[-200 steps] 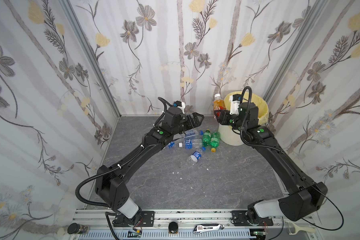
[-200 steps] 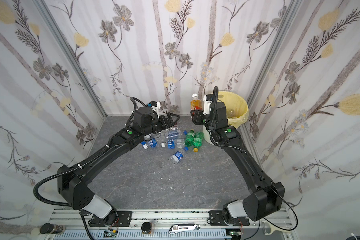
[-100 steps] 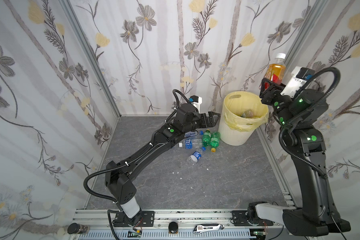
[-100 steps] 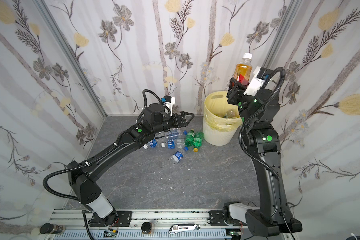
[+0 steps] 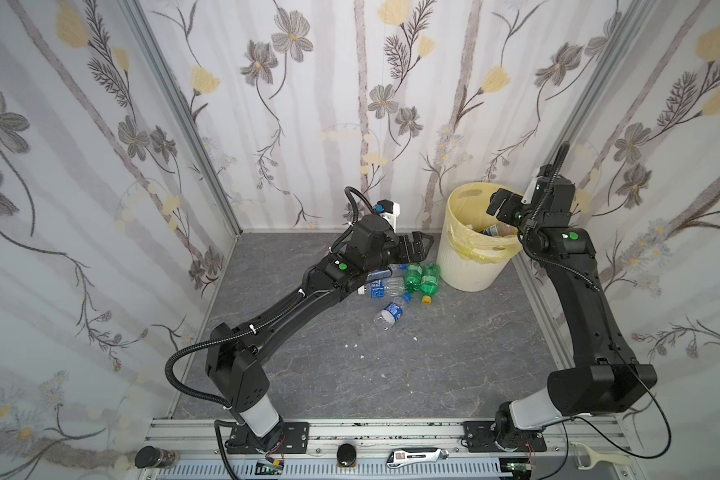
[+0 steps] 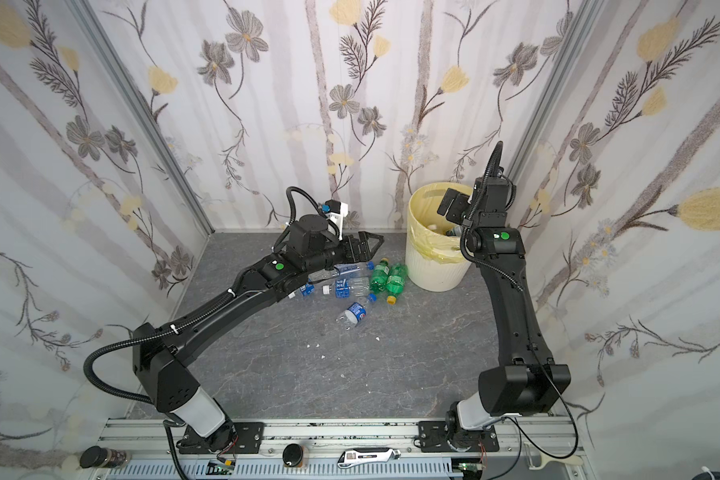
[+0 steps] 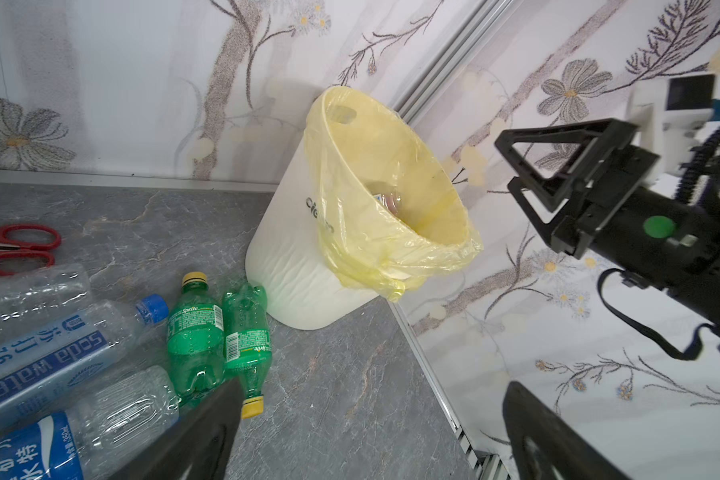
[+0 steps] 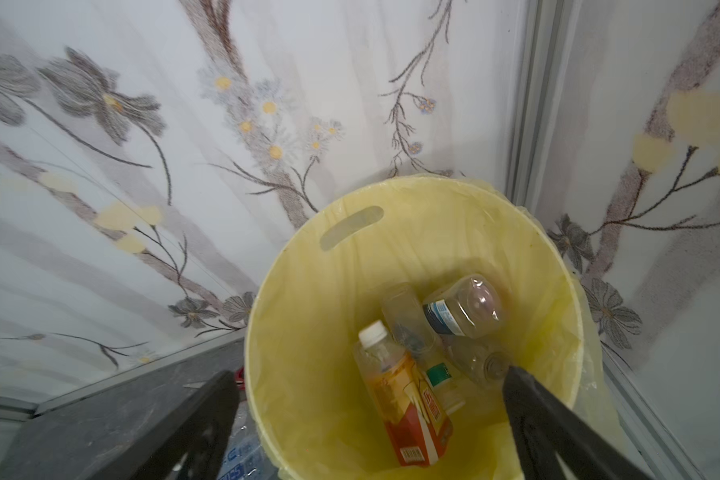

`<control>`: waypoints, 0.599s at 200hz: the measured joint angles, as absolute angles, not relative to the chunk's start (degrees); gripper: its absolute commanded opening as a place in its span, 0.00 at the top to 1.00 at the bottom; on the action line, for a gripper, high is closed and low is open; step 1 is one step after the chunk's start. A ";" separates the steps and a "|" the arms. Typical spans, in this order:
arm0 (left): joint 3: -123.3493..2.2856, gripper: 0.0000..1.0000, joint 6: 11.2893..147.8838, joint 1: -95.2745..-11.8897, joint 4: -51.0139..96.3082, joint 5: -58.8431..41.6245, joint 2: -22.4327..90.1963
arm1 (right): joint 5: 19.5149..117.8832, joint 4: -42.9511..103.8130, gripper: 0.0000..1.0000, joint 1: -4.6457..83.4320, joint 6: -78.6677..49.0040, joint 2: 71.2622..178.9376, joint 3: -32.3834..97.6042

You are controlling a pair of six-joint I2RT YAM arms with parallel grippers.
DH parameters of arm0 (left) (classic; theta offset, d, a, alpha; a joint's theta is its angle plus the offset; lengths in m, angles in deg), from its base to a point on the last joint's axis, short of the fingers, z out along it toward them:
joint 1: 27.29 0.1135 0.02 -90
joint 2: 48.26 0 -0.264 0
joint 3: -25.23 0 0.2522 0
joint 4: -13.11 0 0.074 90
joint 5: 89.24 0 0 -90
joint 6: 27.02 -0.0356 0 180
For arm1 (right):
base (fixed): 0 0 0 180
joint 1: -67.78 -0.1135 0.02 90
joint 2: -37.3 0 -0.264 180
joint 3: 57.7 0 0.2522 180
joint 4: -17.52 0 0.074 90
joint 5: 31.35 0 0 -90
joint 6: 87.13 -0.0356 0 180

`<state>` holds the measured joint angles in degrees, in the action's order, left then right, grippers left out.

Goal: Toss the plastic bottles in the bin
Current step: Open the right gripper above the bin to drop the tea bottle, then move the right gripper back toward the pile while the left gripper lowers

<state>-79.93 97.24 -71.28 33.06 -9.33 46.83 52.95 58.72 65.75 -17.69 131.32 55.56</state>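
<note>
The left gripper (image 5: 425, 247), jaws spread and empty, hovers over the heap of bottles (image 5: 391, 286). Two green bottles (image 7: 217, 336) lie just on its near side, side by side, long axes running near to far, so this arm looks best placed for them. To their right stands the bin (image 5: 466, 270), holding several bottles, an orange-labelled bottle (image 8: 408, 407) among them. The right gripper (image 5: 500, 204) hangs above it, spread and empty.

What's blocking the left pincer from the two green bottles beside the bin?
Nothing visible. The left pincer is open near the green bottles, which lie side by side on the floor next to the bin; clear bottles lie beside them, not on top.
</note>
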 measured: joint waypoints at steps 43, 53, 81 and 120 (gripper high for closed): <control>-79.64 0.00 97.37 -71.24 33.04 -9.37 47.70 | 53.78 56.89 0.00 65.91 -18.10 129.94 54.21; -79.66 0.00 97.50 -71.24 33.09 -9.37 48.12 | 53.83 56.82 0.00 65.86 -18.08 129.74 53.83; -79.66 0.00 97.74 -71.24 33.06 -9.43 48.60 | 54.22 56.69 0.00 65.86 -18.08 129.24 52.81; -79.58 0.00 98.33 -71.24 33.02 -9.59 48.86 | 55.58 56.34 0.00 65.75 -18.13 128.50 51.67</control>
